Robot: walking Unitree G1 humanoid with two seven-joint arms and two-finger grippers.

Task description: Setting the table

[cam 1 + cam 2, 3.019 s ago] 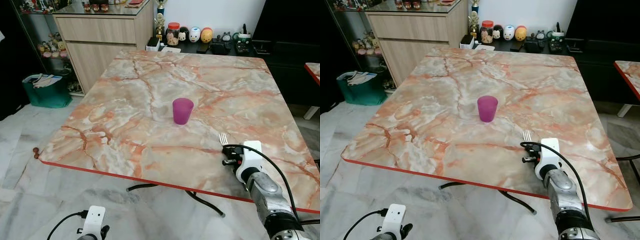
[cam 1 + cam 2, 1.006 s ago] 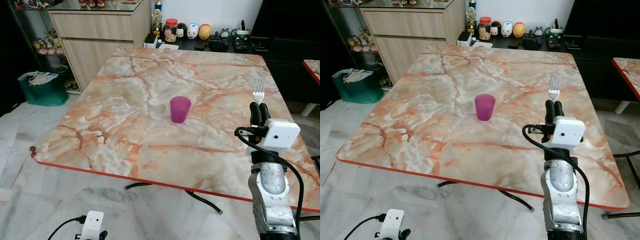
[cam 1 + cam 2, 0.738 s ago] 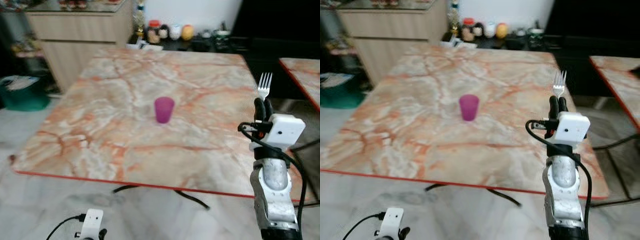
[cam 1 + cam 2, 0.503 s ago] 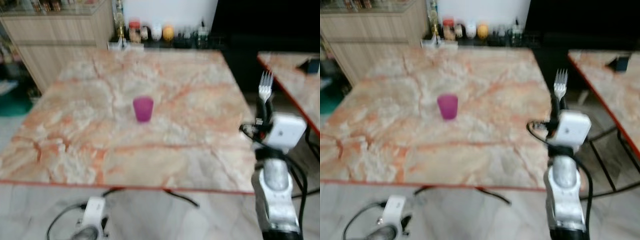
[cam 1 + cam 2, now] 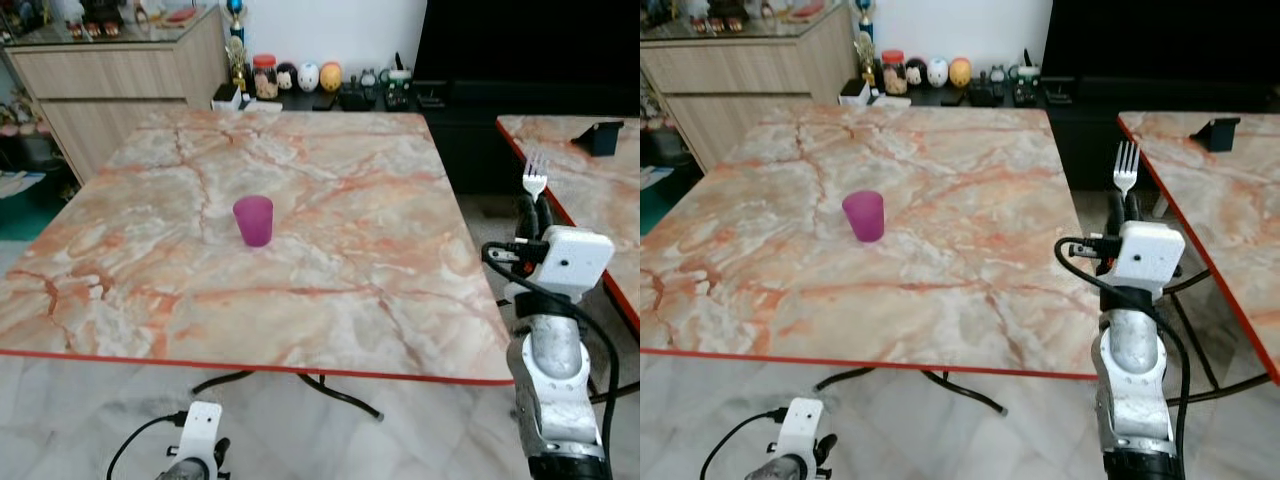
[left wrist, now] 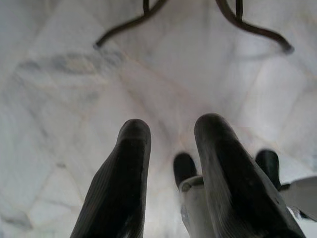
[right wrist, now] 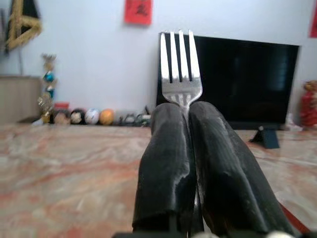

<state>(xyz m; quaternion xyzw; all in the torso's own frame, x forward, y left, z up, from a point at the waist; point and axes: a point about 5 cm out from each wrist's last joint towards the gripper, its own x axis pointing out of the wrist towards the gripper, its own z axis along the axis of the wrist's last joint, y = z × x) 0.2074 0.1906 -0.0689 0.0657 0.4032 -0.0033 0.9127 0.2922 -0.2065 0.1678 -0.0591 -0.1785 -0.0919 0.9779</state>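
Head views: fork (image 5: 536, 176) now raised upright past the marble table's (image 5: 330, 250) right edge, earlier low over it; likely carrying elsewhere. Purple cup (image 5: 253, 220) mid-table. Open floor toward second table (image 5: 1230, 200).

Right wrist: right gripper (image 7: 188, 111) clamped on fork.

Left wrist: left gripper (image 6: 168, 134) slightly parted, idle well above floor.
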